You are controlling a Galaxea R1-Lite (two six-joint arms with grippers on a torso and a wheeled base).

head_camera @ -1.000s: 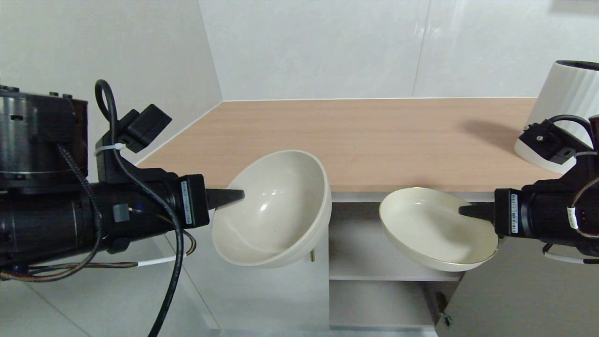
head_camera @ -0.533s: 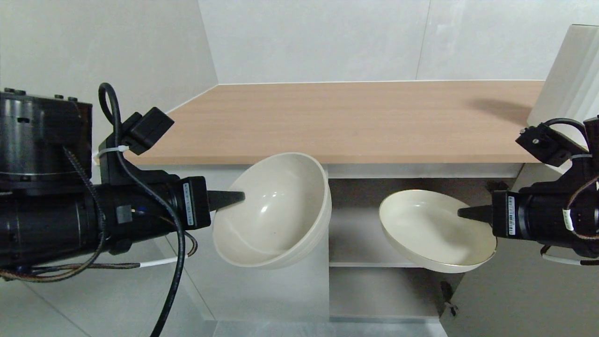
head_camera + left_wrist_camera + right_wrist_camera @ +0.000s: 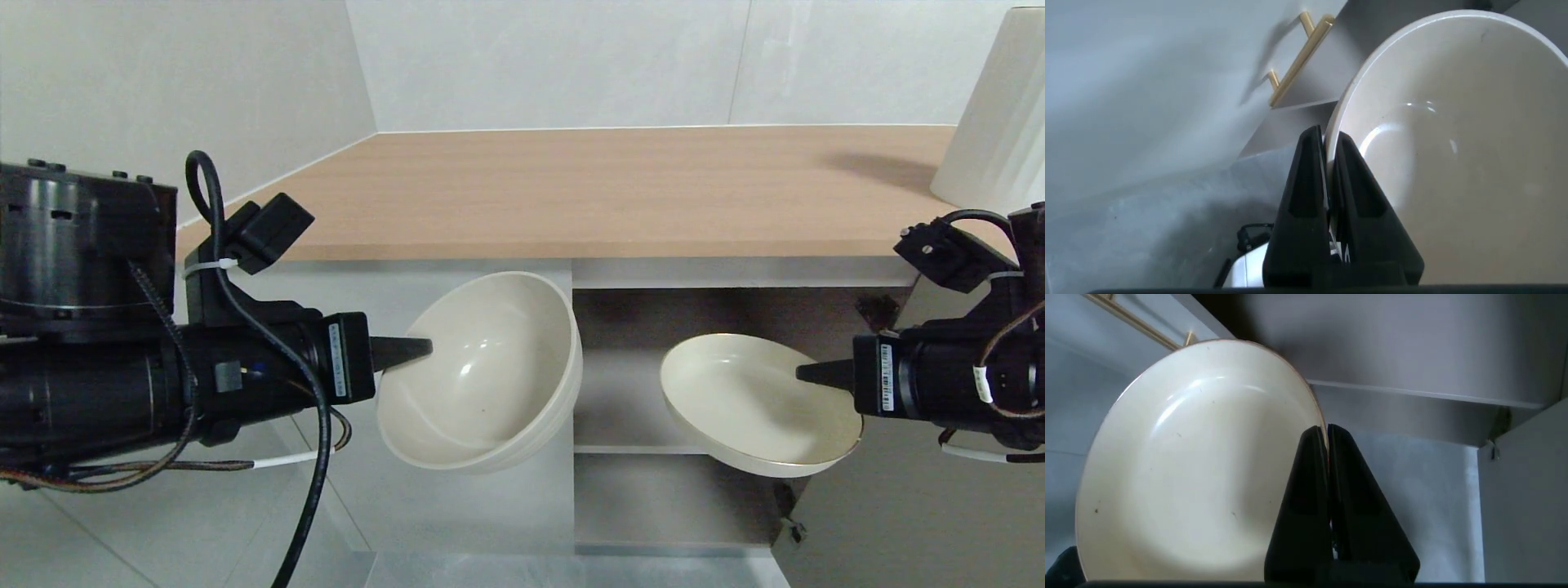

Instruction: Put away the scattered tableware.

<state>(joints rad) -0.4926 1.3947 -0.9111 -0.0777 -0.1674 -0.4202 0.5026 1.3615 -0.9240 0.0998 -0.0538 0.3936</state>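
The wooden desk point(image 3: 571, 188) runs above and behind the left end effector point(image 3: 423, 349) and right end effector point(image 3: 802, 373). A white ribbed object point(image 3: 992, 122) stands on it, above the right end effector. An open cabinet shelf point(image 3: 616, 408) lies lower, between them.

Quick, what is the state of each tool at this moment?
The left tool is shut on the rim of the bowl.
The right tool is shut on the rim of the plate.

Your left gripper point(image 3: 420, 349) was a black wedge; behind its white barcode label point(image 3: 335, 371), a thick cable point(image 3: 202, 156) looped, cinched by a white zip tie point(image 3: 204, 267).
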